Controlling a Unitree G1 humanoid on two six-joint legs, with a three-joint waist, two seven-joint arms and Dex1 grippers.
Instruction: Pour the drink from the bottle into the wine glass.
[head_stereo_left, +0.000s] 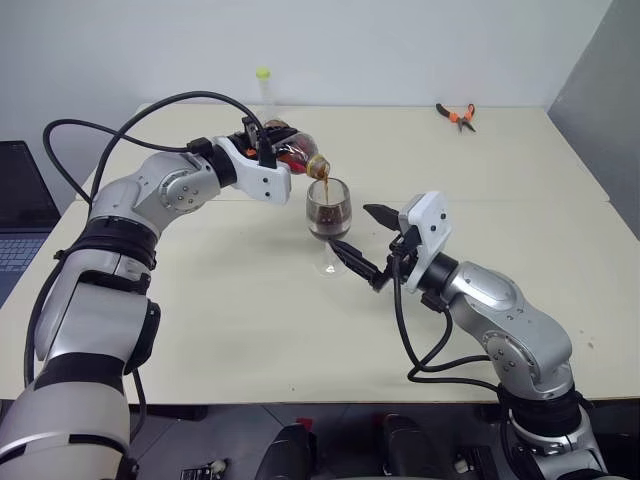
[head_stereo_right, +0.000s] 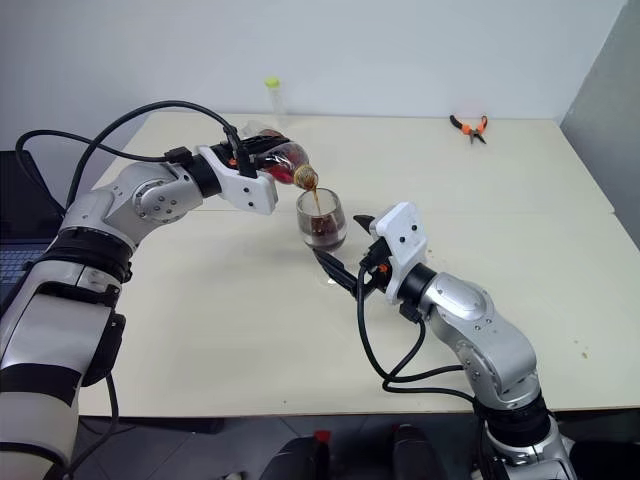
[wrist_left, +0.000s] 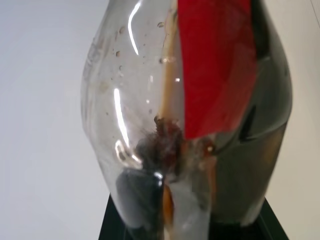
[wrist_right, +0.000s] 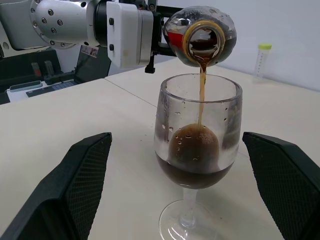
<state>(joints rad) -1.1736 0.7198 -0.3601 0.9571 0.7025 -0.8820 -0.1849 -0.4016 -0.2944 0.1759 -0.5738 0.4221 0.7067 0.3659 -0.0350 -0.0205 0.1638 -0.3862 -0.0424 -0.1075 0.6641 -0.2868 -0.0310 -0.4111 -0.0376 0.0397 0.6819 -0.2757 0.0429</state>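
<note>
The drink is dark brown, falling as a thin amber-brown stream into the clear wine glass. The clear bottle carries a red label. The tabletop is pale cream. A clear tube at the far edge has a yellow-green cap. Pliers far right have orange handles. The right hand has black fingers with a fine grid texture.
</note>
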